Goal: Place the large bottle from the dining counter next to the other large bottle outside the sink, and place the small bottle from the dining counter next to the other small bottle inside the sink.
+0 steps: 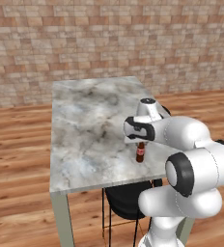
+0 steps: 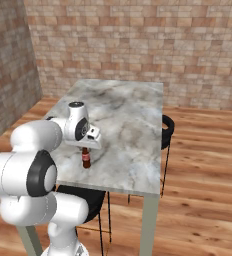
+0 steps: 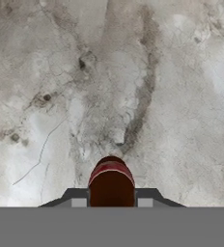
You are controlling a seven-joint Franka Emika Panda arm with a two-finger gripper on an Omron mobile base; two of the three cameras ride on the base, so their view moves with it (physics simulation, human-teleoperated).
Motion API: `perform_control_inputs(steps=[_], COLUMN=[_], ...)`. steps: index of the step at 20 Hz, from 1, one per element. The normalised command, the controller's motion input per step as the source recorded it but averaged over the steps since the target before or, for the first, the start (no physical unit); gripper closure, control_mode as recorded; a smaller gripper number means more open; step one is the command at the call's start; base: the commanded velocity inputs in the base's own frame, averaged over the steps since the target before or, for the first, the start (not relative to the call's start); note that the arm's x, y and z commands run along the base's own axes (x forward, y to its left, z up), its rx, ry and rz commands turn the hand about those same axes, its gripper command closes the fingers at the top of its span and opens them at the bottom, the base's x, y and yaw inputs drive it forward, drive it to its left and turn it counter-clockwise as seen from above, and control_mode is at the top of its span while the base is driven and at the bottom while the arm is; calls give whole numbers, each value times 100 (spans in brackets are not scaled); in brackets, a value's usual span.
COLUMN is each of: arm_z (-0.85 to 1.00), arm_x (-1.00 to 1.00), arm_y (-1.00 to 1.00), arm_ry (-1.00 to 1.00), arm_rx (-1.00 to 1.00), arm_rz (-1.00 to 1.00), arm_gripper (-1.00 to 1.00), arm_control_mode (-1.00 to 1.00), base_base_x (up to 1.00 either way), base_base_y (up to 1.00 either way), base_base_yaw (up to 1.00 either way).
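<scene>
One small brown bottle (image 1: 140,153) on one marble dining counter (image 1: 85,125); one black chair (image 1: 126,200) beneath.

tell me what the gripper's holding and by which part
The gripper is shut on the small brown bottle, gripping it near the top, by the neck, as it stands on the dining counter.

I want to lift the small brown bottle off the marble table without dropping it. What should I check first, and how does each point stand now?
1. Tool shut on the brown bottle: ok, a finger sits on each side of it in the hand view.
2. Bottle upright on the marble table: ok.
3. Grip centred on the bottle: ok in the hand view.
4. Table around the bottle free of obstacles: ok.
5. Grip firm enough to lift: cannot tell.
</scene>
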Motion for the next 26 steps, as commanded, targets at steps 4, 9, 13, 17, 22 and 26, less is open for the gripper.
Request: perform_control_inputs(steps=[4,9,13,17,22,26], arm_z=[56,65,53,46,42,27], arm_x=[-6,-39,-60,-51,-51,-64], arm_y=[-1,0,0,0,0,0], arm_ry=[0,0,-1,0,0,0], arm_rx=[3,5,4,1,0,0], arm_rz=[0,0,0,0,0,0], arm_gripper=[100,100,100,100,100,100], arm_control_mode=[-100,-100,-100,-100,-100,-100], base_base_x=[0,0,0,0,0,0], base_base_y=[0,0,0,0,0,0], base_base_yaw=[0,0,0,0,0,0])
